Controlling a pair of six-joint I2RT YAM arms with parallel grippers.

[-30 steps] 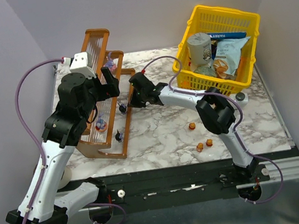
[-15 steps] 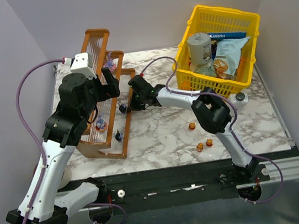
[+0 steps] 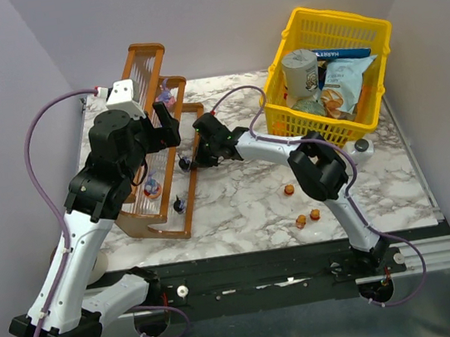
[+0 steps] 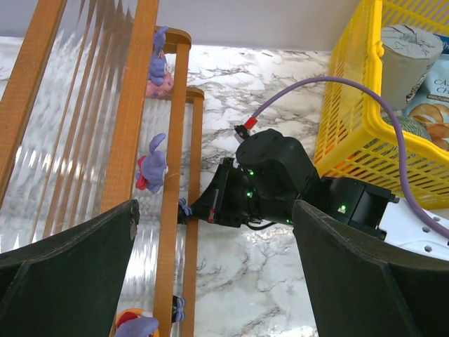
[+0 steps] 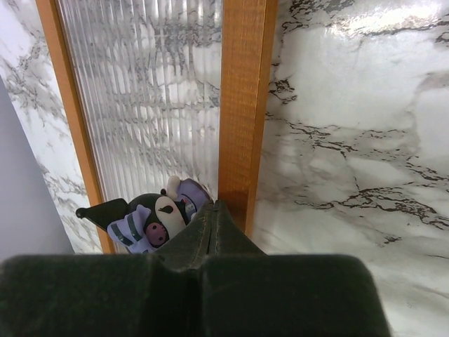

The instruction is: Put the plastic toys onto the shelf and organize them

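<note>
The right gripper (image 5: 216, 205) is reaching in with its fingers closed at the front rail of the shelf's (image 5: 242, 105) lowest tier, just beside a dark figurine (image 5: 151, 221) on the ribbed surface. I can't tell whether it's pinching the toy or only nudging it. The left gripper (image 3: 164, 120) is hanging wide open and empty above the shelf. It seems to be settling this toy; next comes easing away without tipping it, then fetching the orange toys (image 3: 300, 221) lying on the counter (image 3: 238, 200).
</note>
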